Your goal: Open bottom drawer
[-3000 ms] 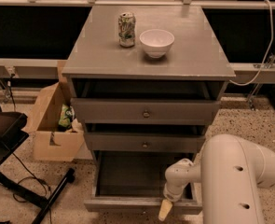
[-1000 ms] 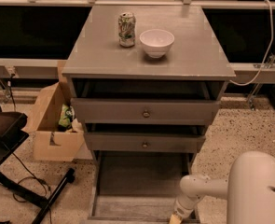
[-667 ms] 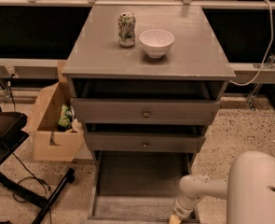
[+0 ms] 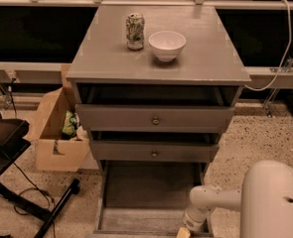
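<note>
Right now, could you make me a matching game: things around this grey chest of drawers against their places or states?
1. green-and-white metal can
2. brown cardboard box
3. bottom grey wooden drawer
4. robot's tool

A. on the floor beside the grey chest
B. pulled out
C. on top, next to the white round bowl
D. low, at the open drawer's front edge

Pairs: 1-C, 2-A, 3-B, 4-D
</note>
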